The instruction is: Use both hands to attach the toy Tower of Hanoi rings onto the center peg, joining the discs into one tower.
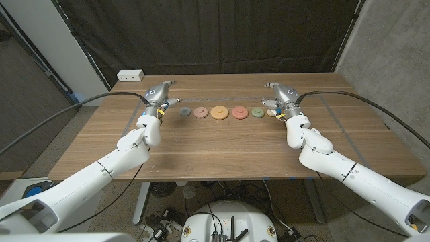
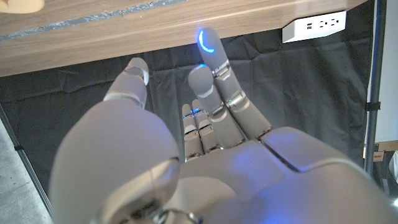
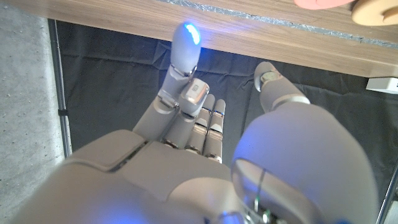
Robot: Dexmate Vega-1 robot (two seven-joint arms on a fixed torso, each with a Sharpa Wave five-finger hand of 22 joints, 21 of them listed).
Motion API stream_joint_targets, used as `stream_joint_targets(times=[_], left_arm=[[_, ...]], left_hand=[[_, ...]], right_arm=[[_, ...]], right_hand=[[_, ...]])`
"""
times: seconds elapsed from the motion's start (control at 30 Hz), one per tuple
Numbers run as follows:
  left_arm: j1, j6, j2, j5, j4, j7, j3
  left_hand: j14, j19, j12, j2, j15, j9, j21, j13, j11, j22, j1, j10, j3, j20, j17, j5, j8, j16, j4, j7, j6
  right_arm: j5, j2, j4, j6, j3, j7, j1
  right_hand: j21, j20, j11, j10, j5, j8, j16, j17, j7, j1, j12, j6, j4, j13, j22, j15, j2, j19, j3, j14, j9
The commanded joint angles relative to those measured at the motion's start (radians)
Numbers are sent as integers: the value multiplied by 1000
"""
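Right wrist view: discs cut off

Wooden surface with visible grain, its far edge set near a black curtain that hangs across the background. A white power strip lies at the far left corner of the surface; in the left wrist view the same power strip shows several outlets along its face. Strips of tape run along the surface toward the right side. A grey concrete wall stands at the right, a pale panel at the left. Loose cables lie on the floor beneath the near edge.
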Motion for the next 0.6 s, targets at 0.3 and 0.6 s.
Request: stream_joint_targets(times=[0.3, 0.6], left_arm=[[-17, 78, 9, 42, -38, -71, 26], [-9, 71, 16, 6, -46, -92, 10]], left_hand=[[-16, -13, 5, 6, 0, 3, 14, 4, -6, -14, -6, -3, -15, -44, -21, -2, 7, -14, -6, 0, 5], [-13, -16, 7, 11, 0, 4, 21, 6, -3, -20, 1, -3, -18, -43, -22, -1, 8, -10, -9, 1, 5]], right_arm=[[17, -44, -89, -100, 23, 144, -15], [22, -62, -90, -122, 12, 177, -4]], right_hand=[[-9, 0, 7, -30, -9, -2, -26, -7, 29, 3, -12, -16, 3, 13, -10, -71, -4, -30, 12, -42, 8], [-8, 0, 7, -33, -10, -2, -38, -11, 27, -1, -9, -18, 4, 19, -14, -72, -5, -37, 12, -56, 12]])
